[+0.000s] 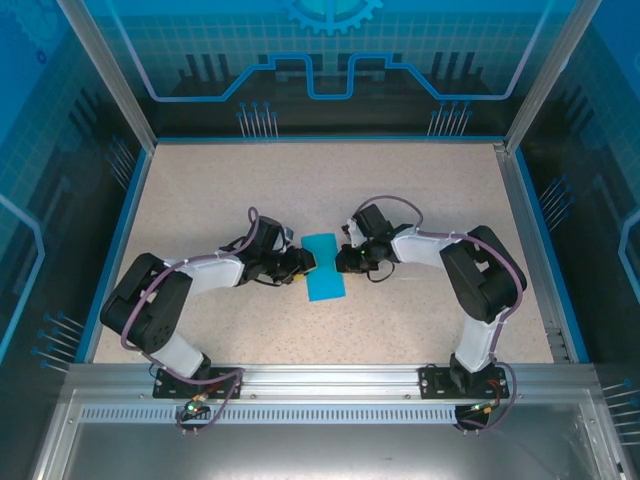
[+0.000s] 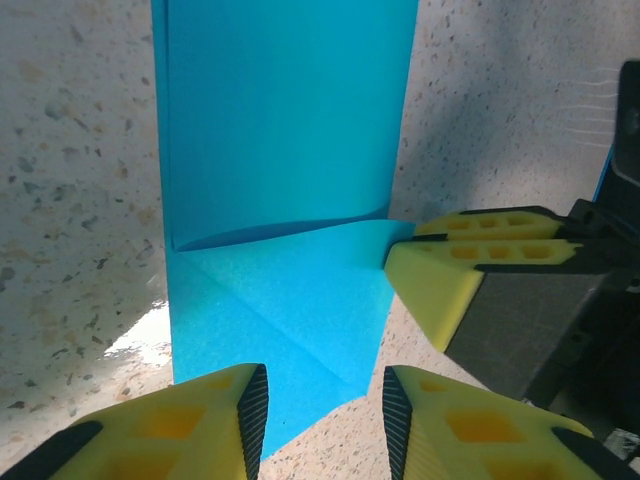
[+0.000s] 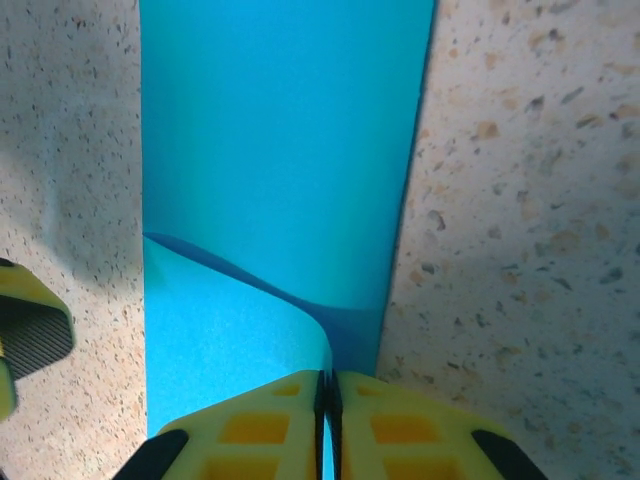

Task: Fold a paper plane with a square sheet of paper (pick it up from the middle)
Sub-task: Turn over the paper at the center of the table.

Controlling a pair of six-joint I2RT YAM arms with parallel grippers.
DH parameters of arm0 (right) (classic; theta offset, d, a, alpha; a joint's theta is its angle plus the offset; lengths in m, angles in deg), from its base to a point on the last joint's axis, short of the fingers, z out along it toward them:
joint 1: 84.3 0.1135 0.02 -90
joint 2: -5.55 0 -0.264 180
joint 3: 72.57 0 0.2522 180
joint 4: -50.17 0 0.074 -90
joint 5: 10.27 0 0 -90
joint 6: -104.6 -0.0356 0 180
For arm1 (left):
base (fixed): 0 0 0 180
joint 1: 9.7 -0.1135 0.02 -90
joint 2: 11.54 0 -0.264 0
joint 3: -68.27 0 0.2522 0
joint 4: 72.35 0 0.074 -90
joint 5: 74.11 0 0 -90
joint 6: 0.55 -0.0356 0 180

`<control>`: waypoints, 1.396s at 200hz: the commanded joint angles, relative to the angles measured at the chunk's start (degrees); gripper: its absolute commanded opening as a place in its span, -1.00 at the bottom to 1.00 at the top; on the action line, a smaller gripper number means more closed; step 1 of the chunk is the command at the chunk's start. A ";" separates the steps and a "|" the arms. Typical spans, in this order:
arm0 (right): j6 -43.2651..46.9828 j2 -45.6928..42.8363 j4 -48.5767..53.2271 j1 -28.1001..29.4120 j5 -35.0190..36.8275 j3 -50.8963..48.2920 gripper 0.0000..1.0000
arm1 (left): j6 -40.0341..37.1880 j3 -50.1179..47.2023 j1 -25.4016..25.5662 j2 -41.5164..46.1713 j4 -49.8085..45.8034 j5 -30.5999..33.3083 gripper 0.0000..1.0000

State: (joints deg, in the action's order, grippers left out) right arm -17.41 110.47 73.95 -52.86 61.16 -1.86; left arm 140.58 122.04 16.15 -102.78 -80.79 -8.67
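- The paper, partly folded and marked by a diagonal crease, lies on the table midway between the two grippers.
- The right gripper is seen clenched on one long edge of the paper, where the top layer curls up off the layer below.
- The left gripper is released. Its pads stand apart on either side of a pointed corner of the paper, and nothing is grasped.
- The step in hand is judged to be a fold of the raised layer across the sheet.
- The lower layer should be pinned first, or the whole sheet is likely to be dragged over the table.
- The pinched edge should be carried low and square to the existing fold, so that the edges meet before any crease is pressed.
- Only the very edge should be gripped, as a deeper bite would probably crumple such thin paper.
- Once the edges are matched, the crease should be pressed from the middle outward.
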 commanded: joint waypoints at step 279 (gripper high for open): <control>-1.48 -22.20 9.35 -2.79 20.46 -4.26 0.80 | -10.96 13.45 2.17 0.32 -21.23 8.31 -0.88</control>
State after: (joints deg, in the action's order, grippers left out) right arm -19.36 94.78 78.32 -54.76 71.09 -4.53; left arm 135.69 130.72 17.92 -108.77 -88.05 -6.96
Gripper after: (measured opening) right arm 0.828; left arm 0.068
